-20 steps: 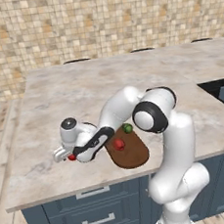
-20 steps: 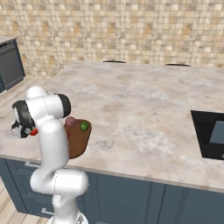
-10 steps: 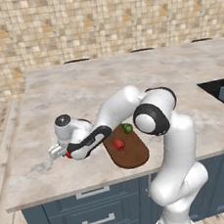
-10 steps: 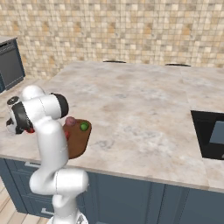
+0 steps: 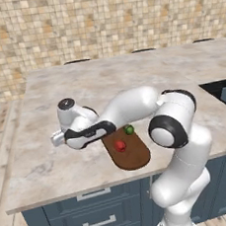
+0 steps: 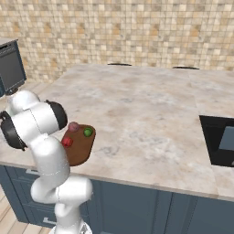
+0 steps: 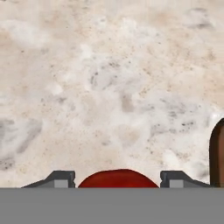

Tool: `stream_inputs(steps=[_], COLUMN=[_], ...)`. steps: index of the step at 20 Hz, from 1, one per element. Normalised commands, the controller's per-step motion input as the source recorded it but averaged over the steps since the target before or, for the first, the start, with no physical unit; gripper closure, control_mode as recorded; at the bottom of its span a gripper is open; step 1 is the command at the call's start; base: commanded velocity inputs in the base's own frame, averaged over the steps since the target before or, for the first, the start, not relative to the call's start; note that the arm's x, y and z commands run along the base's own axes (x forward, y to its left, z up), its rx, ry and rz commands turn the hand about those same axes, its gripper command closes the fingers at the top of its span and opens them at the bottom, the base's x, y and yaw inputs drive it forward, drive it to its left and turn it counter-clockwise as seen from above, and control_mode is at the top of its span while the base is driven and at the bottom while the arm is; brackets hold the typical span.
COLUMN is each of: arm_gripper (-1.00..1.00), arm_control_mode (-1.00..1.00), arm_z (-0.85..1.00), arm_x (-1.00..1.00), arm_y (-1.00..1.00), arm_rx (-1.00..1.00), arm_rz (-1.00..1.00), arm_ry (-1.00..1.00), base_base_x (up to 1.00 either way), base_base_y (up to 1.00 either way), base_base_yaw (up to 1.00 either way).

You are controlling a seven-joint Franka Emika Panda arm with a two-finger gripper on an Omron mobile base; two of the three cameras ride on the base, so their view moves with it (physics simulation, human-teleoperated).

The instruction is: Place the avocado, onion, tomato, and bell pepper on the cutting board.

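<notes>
- The marble counter (image 5: 106,81) spreads wide under a tiled wall, with a black sink (image 6: 219,139) set in at its right end.
- The robot's arm (image 5: 129,110) bends low to the left across the counter's front part, above the left end of the board.
- The cutting board (image 5: 134,154) lies near the front edge of the counter; its dark rim also shows at the right edge of the hand view (image 7: 217,153).
- On the board sit the avocado (image 6: 87,132), the onion (image 6: 73,126) and a small red item (image 6: 67,142), close together but apart from one another.
- The gripper (image 7: 118,179) is off the board's left end, above bare counter, jaws clamped on a second red rounded item (image 7: 118,178); whether this is the tomato or the bell pepper I cannot tell.
</notes>
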Motion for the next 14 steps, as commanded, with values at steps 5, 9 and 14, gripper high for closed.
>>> stream_inputs(steps=[5,9,14], arm_gripper=[1.0,1.0,1.0], arm_control_mode=[-1.0,-1.0,-1.0], arm_z=[0.63,0.46,0.33], arm_x=[-0.1,-0.14,-0.23], arm_y=[-0.49,-0.67,-0.73], arm_rx=[0.0,0.0,0.01], arm_rz=[-0.08,-0.09,-0.07], arm_ry=[0.0,0.0,0.0], base_base_x=[0.0,0.0,0.0], base_base_y=[0.0,0.0,0.0], base_base_yaw=[0.0,0.0,0.0])
